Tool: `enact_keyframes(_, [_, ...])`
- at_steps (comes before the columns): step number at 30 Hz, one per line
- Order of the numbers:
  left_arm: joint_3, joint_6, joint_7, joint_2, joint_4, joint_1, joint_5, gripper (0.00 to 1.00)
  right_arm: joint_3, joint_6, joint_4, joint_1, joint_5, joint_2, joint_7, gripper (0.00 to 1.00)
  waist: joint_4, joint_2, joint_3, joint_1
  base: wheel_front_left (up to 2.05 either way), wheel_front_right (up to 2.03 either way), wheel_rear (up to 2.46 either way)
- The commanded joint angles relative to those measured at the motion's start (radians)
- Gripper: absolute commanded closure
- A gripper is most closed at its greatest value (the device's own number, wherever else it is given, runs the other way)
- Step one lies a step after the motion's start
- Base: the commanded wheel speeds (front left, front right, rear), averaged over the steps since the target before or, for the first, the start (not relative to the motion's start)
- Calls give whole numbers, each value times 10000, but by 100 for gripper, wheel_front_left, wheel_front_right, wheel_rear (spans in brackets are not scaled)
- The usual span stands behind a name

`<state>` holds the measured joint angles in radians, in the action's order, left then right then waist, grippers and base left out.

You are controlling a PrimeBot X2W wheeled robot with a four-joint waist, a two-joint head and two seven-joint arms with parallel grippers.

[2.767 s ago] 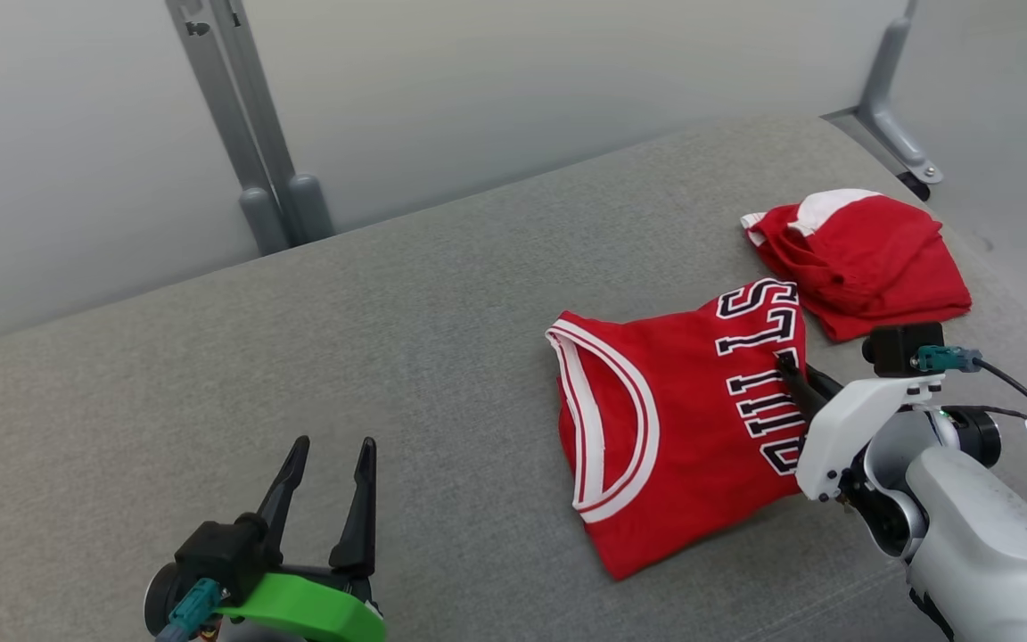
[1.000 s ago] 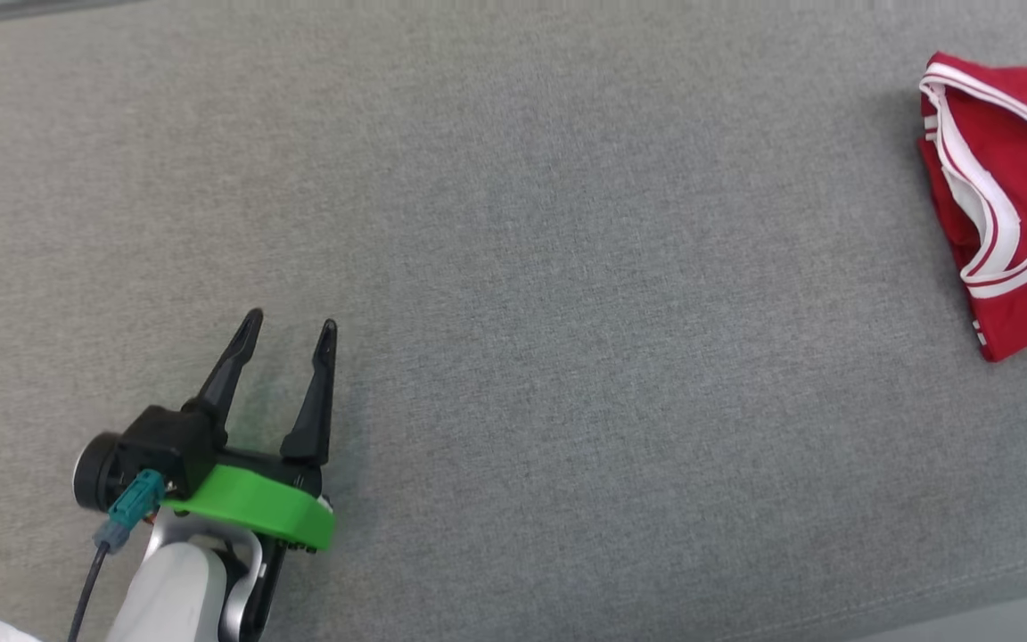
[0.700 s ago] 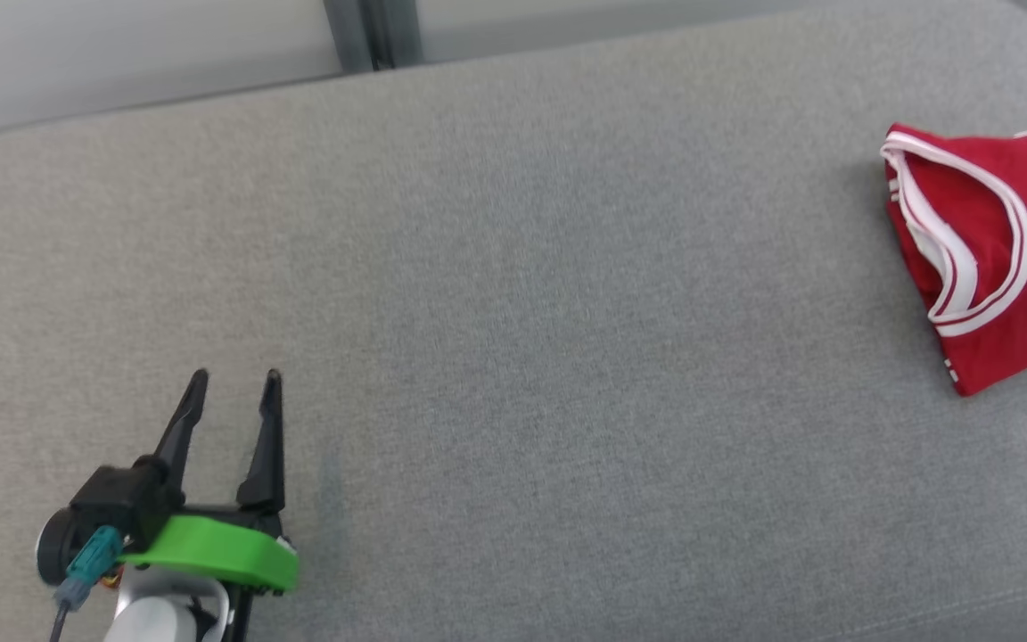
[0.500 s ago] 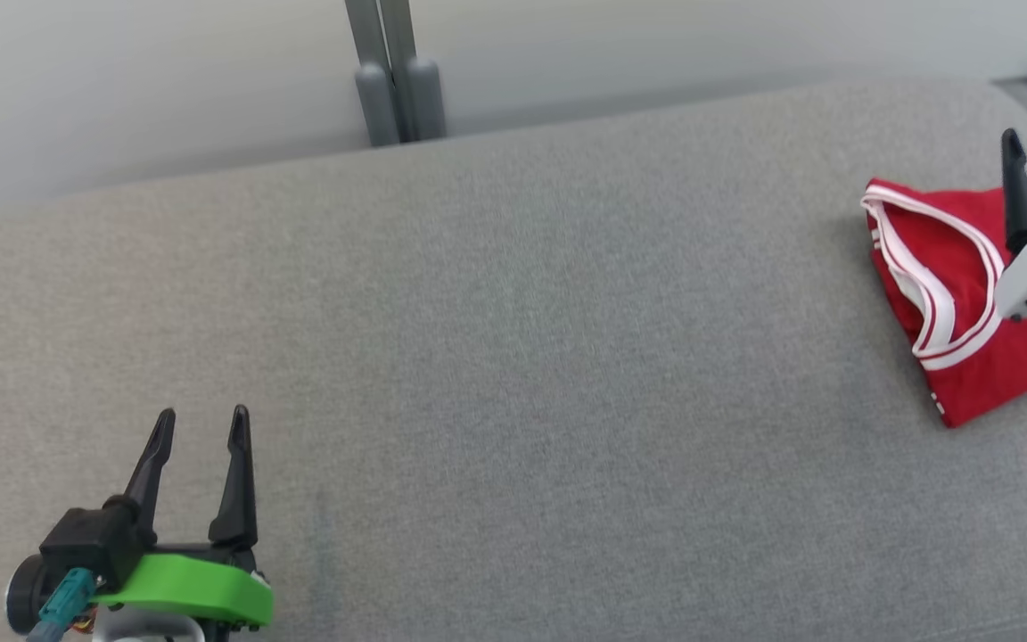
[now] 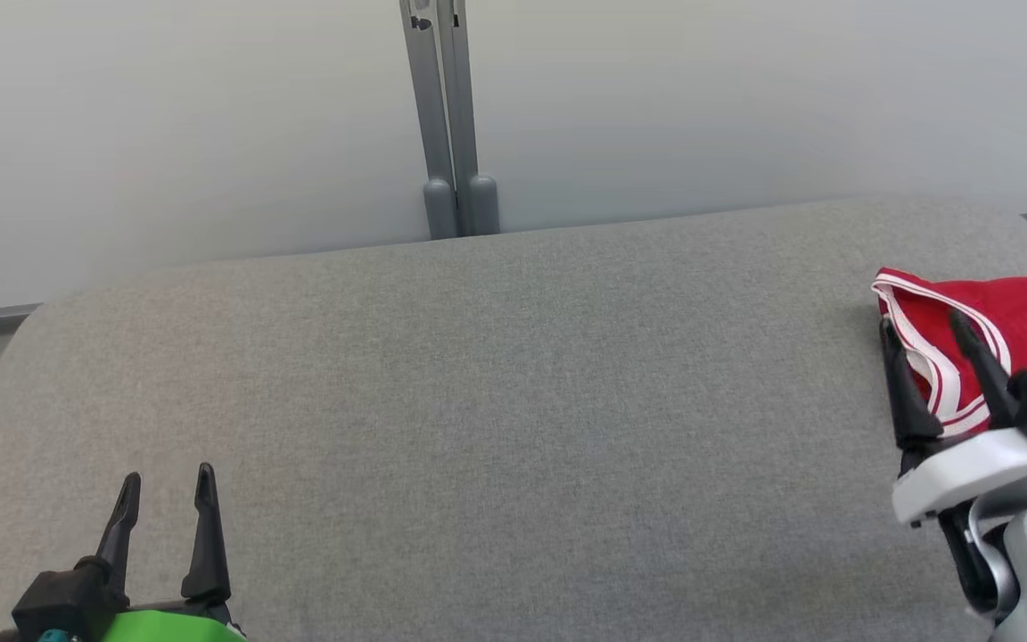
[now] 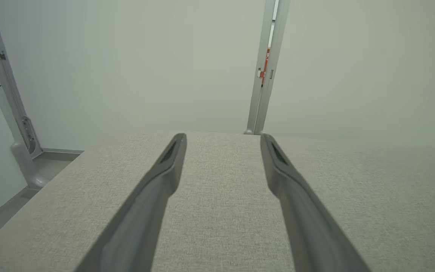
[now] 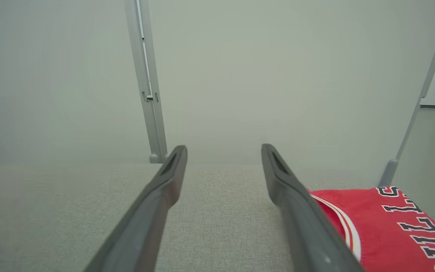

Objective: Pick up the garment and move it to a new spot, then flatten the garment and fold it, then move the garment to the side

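The right gripper (image 5: 919,323) had let go of the folded red jersey (image 5: 1013,308) and hovered by its collar, fingers apart and empty. The left gripper (image 5: 168,475) stood spread near the grey cushion's (image 5: 513,401) front left corner. The jersey lay at the right edge, so the task looked finished.

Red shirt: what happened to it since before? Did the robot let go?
The right gripper has come off the lettering of the red shirt, pulled back, and now hangs open by the collar, holding nothing. The shirt looks further right partly because the head camera turned, but it has also moved; it still lies folded on the grey cushion. The left gripper stayed open and empty.
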<state>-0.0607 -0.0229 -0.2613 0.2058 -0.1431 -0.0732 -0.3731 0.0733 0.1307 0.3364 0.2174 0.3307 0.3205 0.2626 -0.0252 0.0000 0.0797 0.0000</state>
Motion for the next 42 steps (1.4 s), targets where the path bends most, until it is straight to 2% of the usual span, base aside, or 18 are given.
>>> enact_keyframes(1, [88,19,-38,-42,-27,-173,21,0,-31,2,-191,-355,-4,-74,21,0,176,0,243,0,0,0,0])
enact_keyframes(7, [293,-154,-42,-396,-72,-483,326,0,-170,2,-891,-1608,138,-345,23,0,321,0,468,0,0,0,0])
enact_keyframes(17, [434,-509,-34,-756,-387,-415,818,0,-129,2,-1270,-2390,142,-636,23,0,495,0,503,0,0,0,0])
enact_keyframes(42, [708,-919,-36,-1112,-830,0,1385,0,410,2,-1186,-2326,107,-981,24,0,240,0,218,0,0,0,0])
